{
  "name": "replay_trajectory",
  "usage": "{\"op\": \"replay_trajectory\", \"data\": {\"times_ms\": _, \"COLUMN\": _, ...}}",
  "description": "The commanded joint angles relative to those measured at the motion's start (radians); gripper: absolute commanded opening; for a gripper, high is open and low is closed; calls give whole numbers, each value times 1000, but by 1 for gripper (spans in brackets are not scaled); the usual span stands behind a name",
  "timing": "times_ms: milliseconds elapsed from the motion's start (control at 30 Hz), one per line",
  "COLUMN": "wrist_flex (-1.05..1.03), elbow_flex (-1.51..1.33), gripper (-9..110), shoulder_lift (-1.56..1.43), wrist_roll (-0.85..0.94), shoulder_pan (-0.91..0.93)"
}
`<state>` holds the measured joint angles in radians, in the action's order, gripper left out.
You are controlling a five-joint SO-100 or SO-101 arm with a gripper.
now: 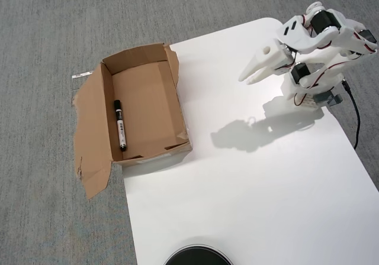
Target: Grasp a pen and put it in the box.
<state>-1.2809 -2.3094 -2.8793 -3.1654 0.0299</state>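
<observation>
Pen (120, 125), print unreadable, lies in the box (172, 76); my empty hand (245, 78), fingers together, is folded back far right.

The pen (120, 125), lying at nine o'clock inside the box (172, 78), carries small dark print, too tiny to read.

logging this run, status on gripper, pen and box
Gripper shut, empty, folded near the arm base. Pen lying flat inside box, along its left wall. Nothing in the way.
</observation>
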Motion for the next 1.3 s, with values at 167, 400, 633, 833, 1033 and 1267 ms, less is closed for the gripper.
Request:
{"op": "replay_trajectory", "data": {"times_ms": 167, "wrist_flex": 0, "elbow_flex": -170, "gripper": 12, "shoulder_lift": -189, "wrist_roll": 2, "shoulder_pan": -1}}
{"op": "replay_trajectory", "data": {"times_ms": 400, "wrist_flex": 0, "elbow_flex": -288, "gripper": 12, "shoulder_lift": -281, "wrist_roll": 2, "shoulder_pan": -90}}
{"op": "replay_trajectory", "data": {"times_ms": 633, "wrist_flex": 0, "elbow_flex": -467, "gripper": 12, "shoulder_lift": -423, "wrist_roll": 2, "shoulder_pan": -104}}
{"op": "replay_trajectory", "data": {"times_ms": 833, "wrist_flex": 0, "elbow_flex": -605, "gripper": 12, "shoulder_lift": -529, "wrist_roll": 2, "shoulder_pan": -104}}
{"op": "replay_trajectory", "data": {"times_ms": 1033, "wrist_flex": 0, "elbow_flex": -667, "gripper": 12, "shoulder_lift": -545, "wrist_roll": 4, "shoulder_pan": -104}}
{"op": "replay_trajectory", "data": {"times_ms": 1267, "wrist_flex": 0, "elbow_flex": -743, "gripper": 12, "shoulder_lift": -549, "wrist_roll": 4, "shoulder_pan": -104}}
